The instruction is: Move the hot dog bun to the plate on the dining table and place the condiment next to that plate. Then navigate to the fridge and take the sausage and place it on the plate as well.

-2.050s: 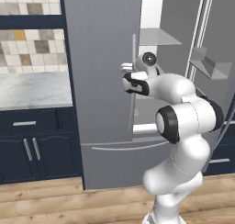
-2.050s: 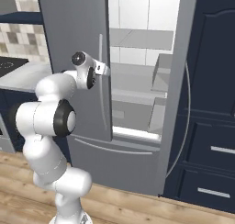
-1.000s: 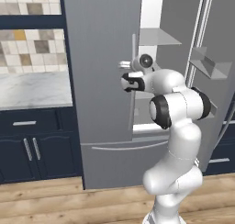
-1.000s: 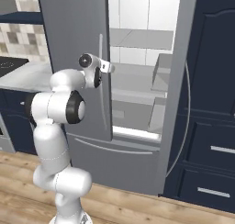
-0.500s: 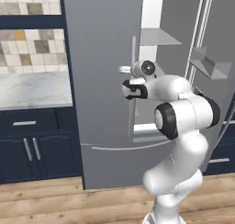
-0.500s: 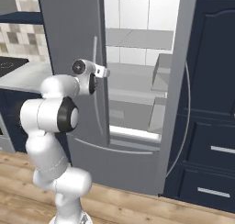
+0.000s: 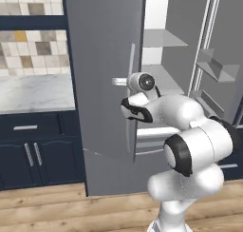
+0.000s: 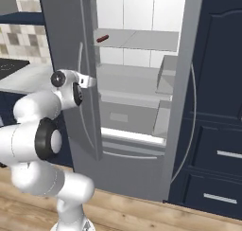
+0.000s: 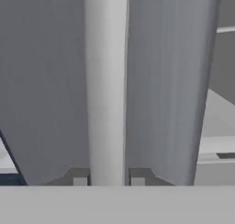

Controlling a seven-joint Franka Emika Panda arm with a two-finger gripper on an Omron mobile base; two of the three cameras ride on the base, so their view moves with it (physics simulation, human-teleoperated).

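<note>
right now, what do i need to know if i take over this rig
Gripper: shut on the left door handle of the fridge.
Left door partly open, right door swung wide; white shelves exposed.
Sausage: on the upper shelf, at its left end, untouched.
Bun, condiment, plate and table: not in these views, so I can't confirm those steps.
Left: likely open the left door wider, let go, take the sausage, carry it to the plate.

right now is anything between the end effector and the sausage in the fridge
Yes. The end effector is shut on the left door's handle, and that door is only partly open. The sausage lies on the upper shelf just behind the door's edge, so the door stands between them.
</note>
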